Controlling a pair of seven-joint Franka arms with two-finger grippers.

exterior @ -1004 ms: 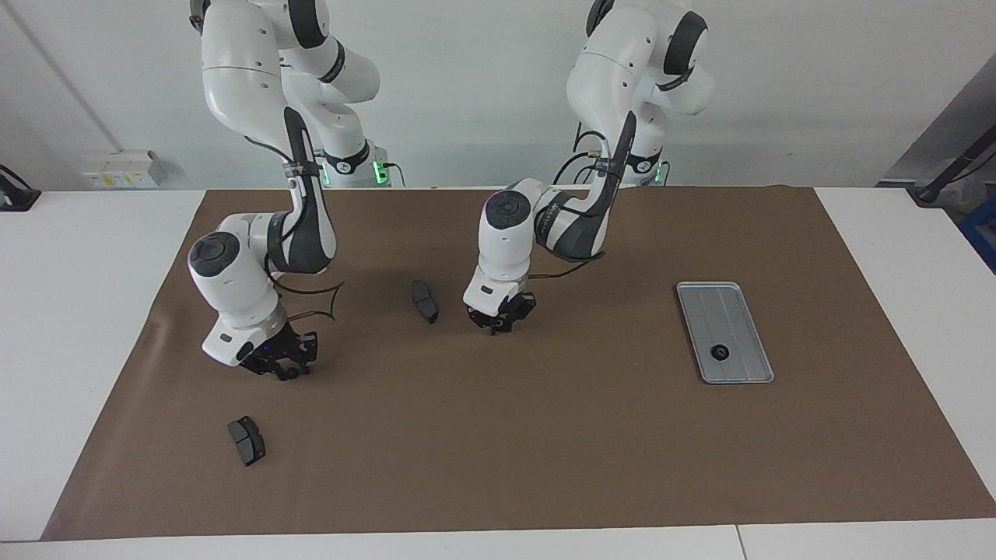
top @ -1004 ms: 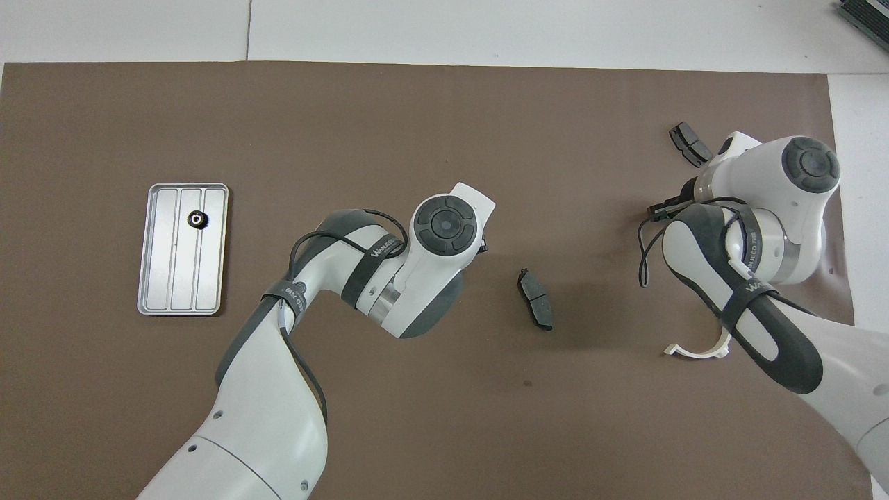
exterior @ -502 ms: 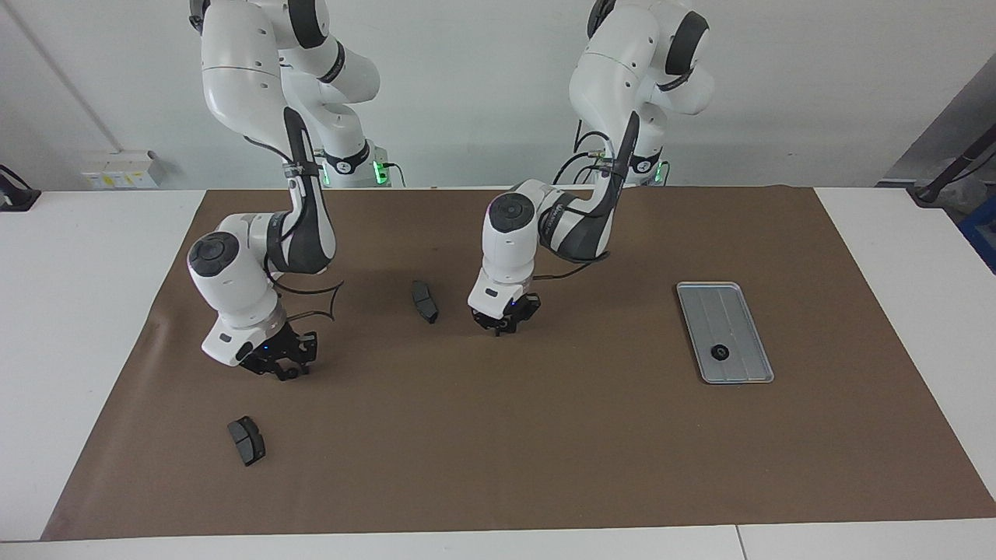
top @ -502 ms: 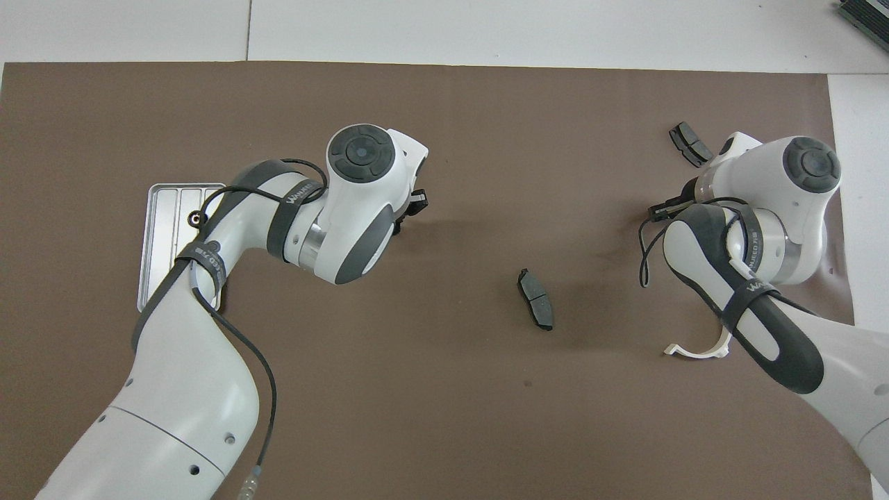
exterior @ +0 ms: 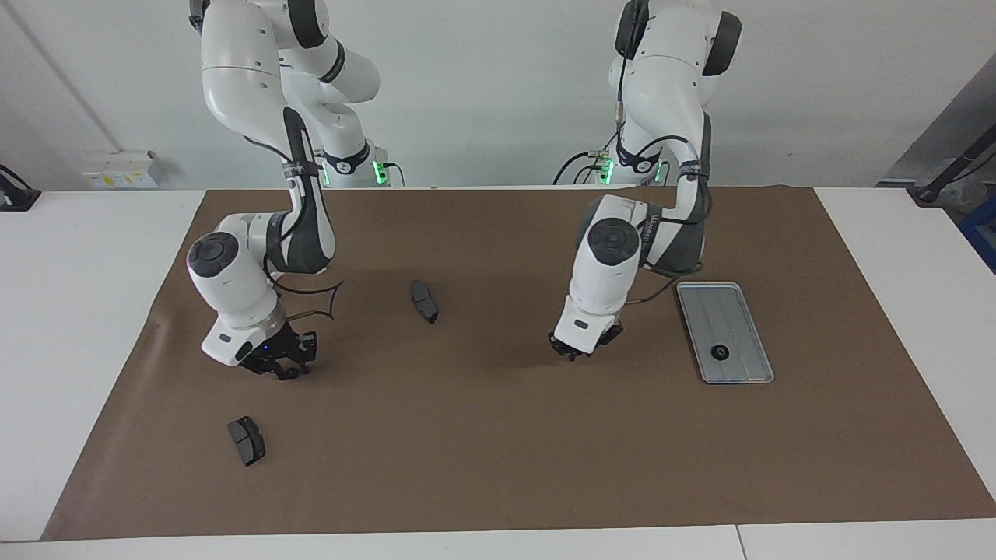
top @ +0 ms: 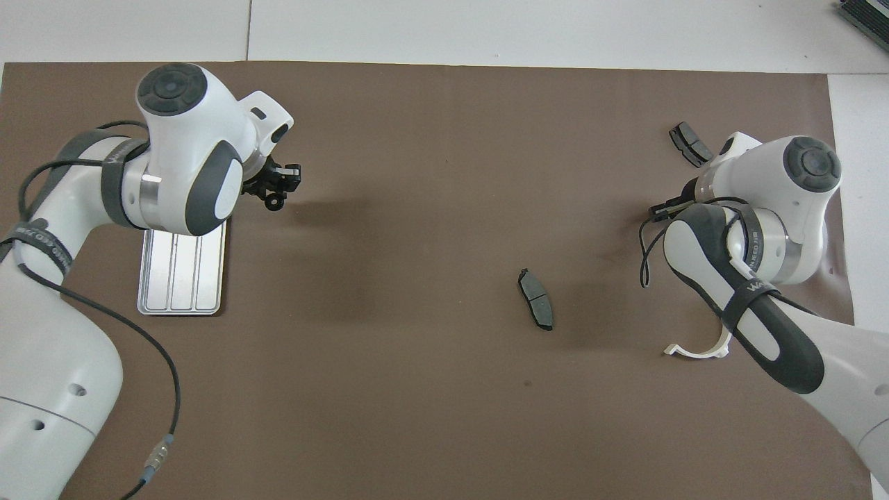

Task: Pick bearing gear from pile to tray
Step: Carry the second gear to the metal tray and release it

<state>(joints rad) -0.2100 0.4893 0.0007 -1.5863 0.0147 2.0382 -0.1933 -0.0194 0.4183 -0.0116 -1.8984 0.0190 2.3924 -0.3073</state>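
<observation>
Since a second ago the left arm has swung away from the middle of the brown paper mat (exterior: 498, 451) toward the flat rectangular silver-grey metal tray (exterior: 735, 311) (top: 180, 278). The left tool (exterior: 580, 351) (top: 274, 191) now hangs over the mat just beside the tray's edge, on the side toward the right arm's end of the white counter (exterior: 78, 311). Its tips are pressed together on what looks like a small dark ring-shaped gear (top: 273, 203). A second small black round gear (exterior: 720, 352) lies in the tray as before, at the end farther from the robots.

The two dark grey curved pads (exterior: 424, 302) (top: 536, 298) and (exterior: 247, 440) (top: 690, 144) and the white half-ring bracket (top: 694, 349) have not moved.

From overhead, the left forearm crosses above the tray. Its wrist is bent down and the tool points at the mat.

The right arm waits as it was, elbow folded. The right tool (exterior: 280, 365) is low over the mat between the bracket and the pad at that end. Whether it is spread or pressed together I cannot tell.
</observation>
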